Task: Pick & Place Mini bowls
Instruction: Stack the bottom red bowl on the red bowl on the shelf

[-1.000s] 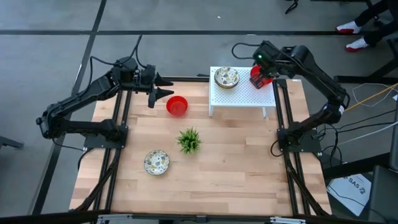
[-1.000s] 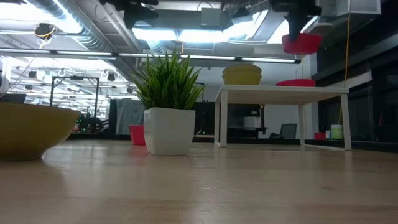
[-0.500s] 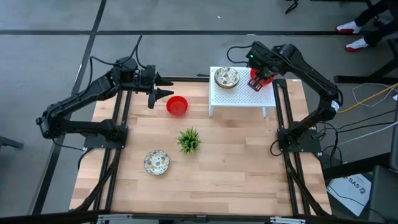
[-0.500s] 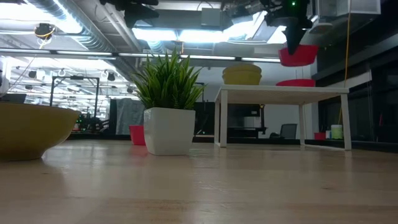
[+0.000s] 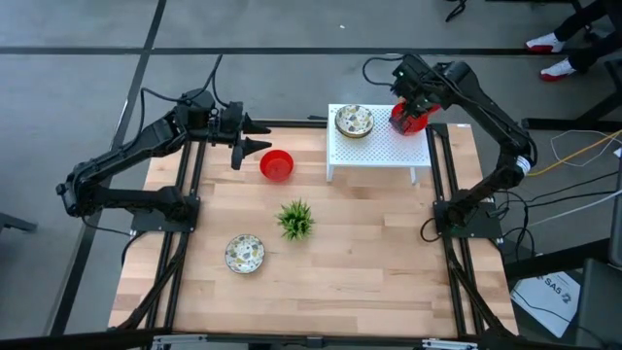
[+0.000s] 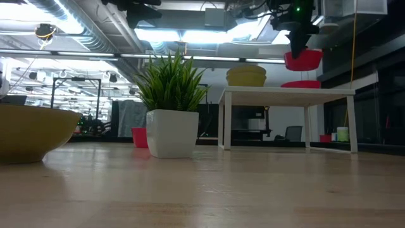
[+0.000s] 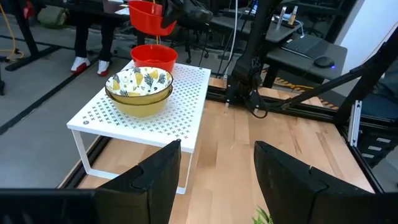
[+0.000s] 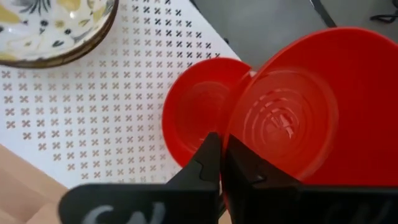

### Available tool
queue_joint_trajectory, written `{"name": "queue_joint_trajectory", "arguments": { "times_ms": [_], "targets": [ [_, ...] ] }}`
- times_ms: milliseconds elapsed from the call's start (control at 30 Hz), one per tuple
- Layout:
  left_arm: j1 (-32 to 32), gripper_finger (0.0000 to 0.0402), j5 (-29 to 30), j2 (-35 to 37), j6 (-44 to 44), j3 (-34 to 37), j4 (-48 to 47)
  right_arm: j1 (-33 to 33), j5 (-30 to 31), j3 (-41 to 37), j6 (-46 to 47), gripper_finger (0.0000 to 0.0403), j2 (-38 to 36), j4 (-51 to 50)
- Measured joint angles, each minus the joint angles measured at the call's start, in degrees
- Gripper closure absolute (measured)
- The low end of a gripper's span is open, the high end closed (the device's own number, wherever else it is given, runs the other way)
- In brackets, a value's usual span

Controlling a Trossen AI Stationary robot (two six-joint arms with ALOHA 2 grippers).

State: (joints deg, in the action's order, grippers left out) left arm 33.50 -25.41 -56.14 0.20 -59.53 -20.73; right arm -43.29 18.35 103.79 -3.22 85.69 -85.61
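Right tool (image 8: pixel 219 163) pinches our shiny red round bowl (image 8: pixel 292 109) by its rim, just above another red bowl (image 8: pixel 198 115) on the white rack (image 8: pixel 93 106). Left tool (image 7: pixel 214 177) waits open.

The white perforated stand (image 5: pixel 381 148) fills the table's (image 5: pixel 389 253) far right corner; a potted plant (image 5: pixel 295 220) blocks the centre. The near right corner lies open.
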Motion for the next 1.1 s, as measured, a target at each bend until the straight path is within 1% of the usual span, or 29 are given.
{"name": "queue_joint_trajectory", "arguments": {
  "times_ms": [533,800,967,1100],
  "targets": [
    [0.0,0.0203,0.0,0.0,-0.43,0.0,-0.02,-0.81,-0.61,0.0,1.05,0.0397,0.0,5.01],
    [0.0,0.0203,0.0,0.0,-0.45,0.0,-0.04,-1.83,-0.6,0.0,1.16,0.0397,0.0,5.63],
    [0.0,0.0203,0.0,0.0,-0.45,0.0,-0.06,-2.55,-2.7,0.0,1.22,0.0397,0.0,6.0],
    [0.0,0.0203,0.0,0.0,-0.15,0.0,-0.14,-2.63,-2.95,0.0,1.51,0.0397,0.0,6.75]
  ]
}}
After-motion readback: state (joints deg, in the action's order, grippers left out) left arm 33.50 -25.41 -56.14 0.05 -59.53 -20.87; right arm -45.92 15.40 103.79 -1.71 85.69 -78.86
